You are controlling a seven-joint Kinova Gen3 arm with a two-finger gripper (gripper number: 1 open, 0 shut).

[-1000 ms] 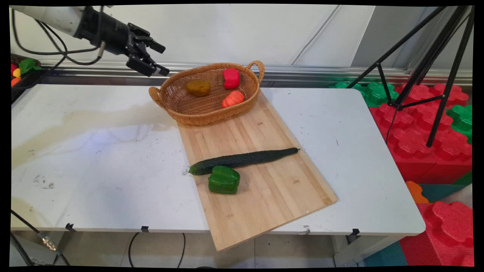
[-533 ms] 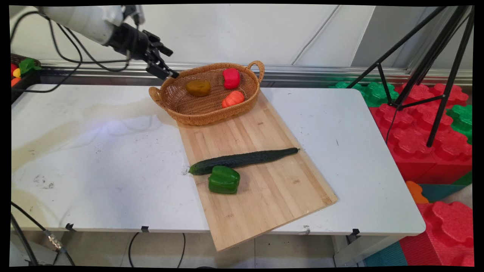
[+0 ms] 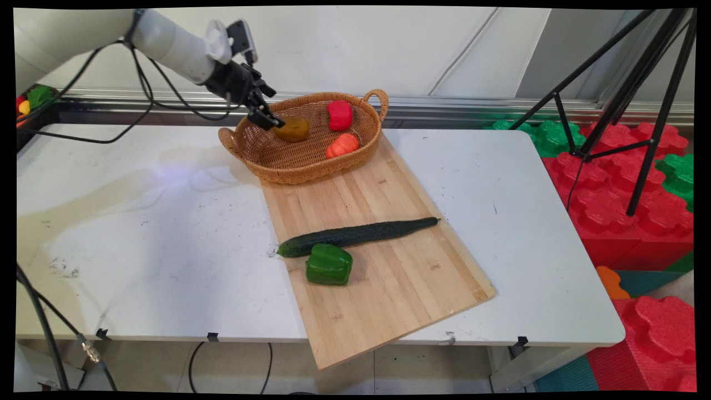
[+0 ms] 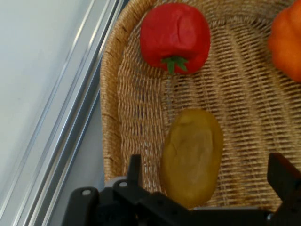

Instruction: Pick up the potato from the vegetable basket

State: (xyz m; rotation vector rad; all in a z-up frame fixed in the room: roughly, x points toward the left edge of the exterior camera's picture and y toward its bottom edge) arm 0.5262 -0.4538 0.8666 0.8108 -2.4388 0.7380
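My gripper [image 4: 207, 176] hangs with fingers wide apart over the potato [image 4: 192, 156] in the basket [image 4: 120, 117]. I worry a finger could bump the rim or push the potato away.

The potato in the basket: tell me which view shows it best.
The hand view. There the potato fills the middle, whole outline visible, lying on the basket weave between the open gripper fingers. The main view shows the potato small and far off, its left end hidden behind the gripper.
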